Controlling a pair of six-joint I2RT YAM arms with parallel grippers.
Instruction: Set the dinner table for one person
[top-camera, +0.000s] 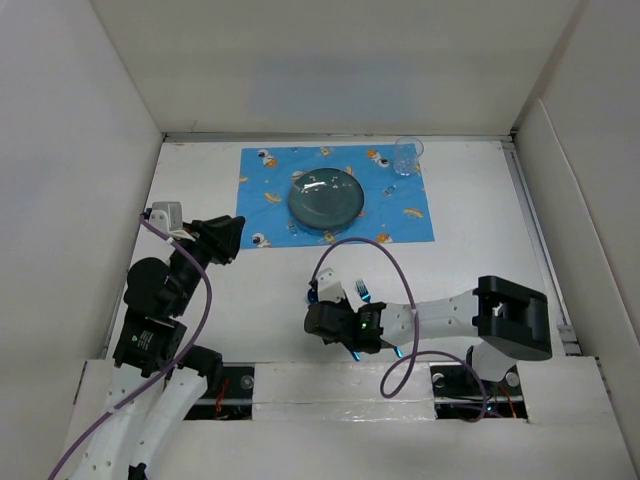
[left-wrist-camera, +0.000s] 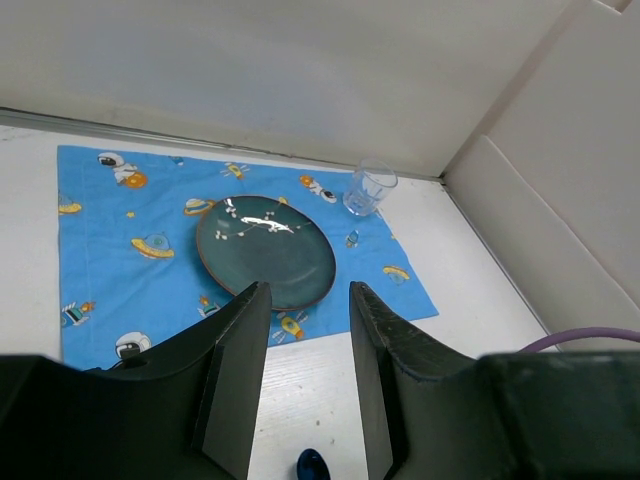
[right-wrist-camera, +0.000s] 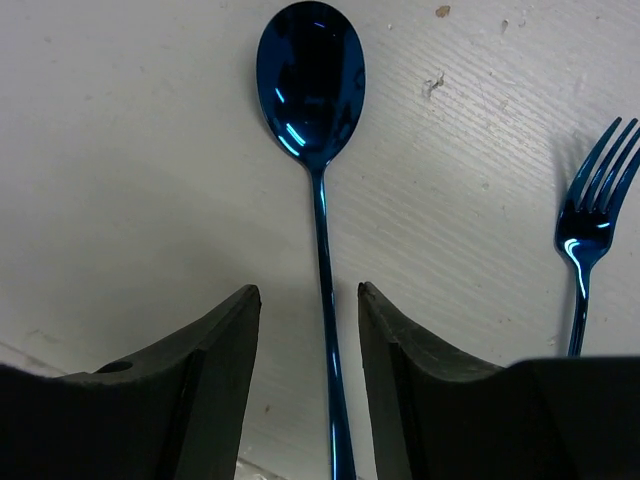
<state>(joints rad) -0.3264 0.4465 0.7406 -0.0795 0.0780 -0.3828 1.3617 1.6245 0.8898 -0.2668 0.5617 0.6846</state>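
**Spoon lined up between the right fingers, nothing gripped yet**

So the white tabletop (top-camera: 480, 225) is basically the whole floor of this white-walled box. It runs from the arm bases at the near edge out to the back wall, and everything else sits on it.

The blue placemat (top-camera: 270, 170) with the little cartoon prints lies toward the far side, roughly centred. A dark teal plate (top-camera: 326, 197) sits about mid-mat, and a clear glass (top-camera: 408, 155) stands at the mat's far right corner.

The right arm reaches left across the near part of the tabletop. In its wrist view the right fingers (right-wrist-camera: 215, 385) are partly spread, with the handle of a shiny blue spoon (right-wrist-camera: 310, 85) running straight down the gap. There's a bit of daylight on both sides of the handle, so they straddle it without pinching it. The spoon lies flat on the bare tabletop with its bowl pointing away from the fingers. A matching blue fork (right-wrist-camera: 590, 235) lies off to the right, clear of the spoon, with its tines pointing the same way.

The left fingers (left-wrist-camera: 235, 385) sit off the mat's near left corner and are aimed at the mat. They're apart too, at a medium gap with nothing between them. From that wrist camera you look through the gap at the plate's near rim. A small blue glossy thing pokes in at the bottom edge there, but I can't tell what it is.
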